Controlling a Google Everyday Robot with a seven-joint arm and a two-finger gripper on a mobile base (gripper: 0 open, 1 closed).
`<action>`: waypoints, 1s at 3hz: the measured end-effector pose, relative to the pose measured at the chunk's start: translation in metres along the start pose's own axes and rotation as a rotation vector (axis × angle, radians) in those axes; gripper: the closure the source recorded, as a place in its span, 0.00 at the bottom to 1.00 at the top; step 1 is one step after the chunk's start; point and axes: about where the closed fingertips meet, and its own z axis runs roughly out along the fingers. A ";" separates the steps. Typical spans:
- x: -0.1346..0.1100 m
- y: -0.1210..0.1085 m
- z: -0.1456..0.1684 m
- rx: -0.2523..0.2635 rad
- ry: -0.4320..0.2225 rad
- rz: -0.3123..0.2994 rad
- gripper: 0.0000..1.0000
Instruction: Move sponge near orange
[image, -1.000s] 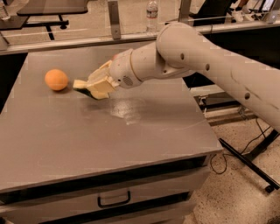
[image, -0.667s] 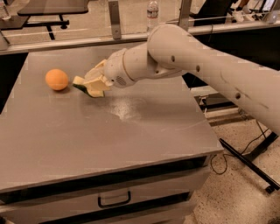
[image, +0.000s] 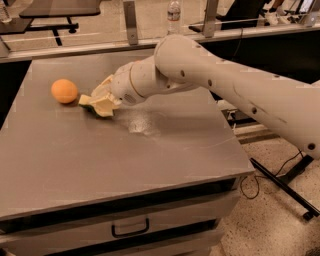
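Now the gripper (image: 103, 99), left-centre of frame, opening around the sponge (image: 85, 100), had carried it leftward; it sat just beside the orange (image: 64, 91), task approx. done.

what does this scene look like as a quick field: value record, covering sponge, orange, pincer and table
surface: grey table with a drawer in front
orange: resting on the table's far left part
sponge: pale yellow with a dark green underside, just right of the orange; whether they touch cannot be told
pincer: opening around the sponge, low over the table, arm reaching in from the right
task status: sponge already close to the orange, now being let go
background: water bottle beyond the table
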 end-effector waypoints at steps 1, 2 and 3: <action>-0.001 0.001 0.001 -0.002 -0.002 0.000 0.30; -0.003 0.002 0.002 -0.005 -0.003 -0.002 0.07; -0.004 0.003 0.003 -0.007 -0.003 -0.003 0.00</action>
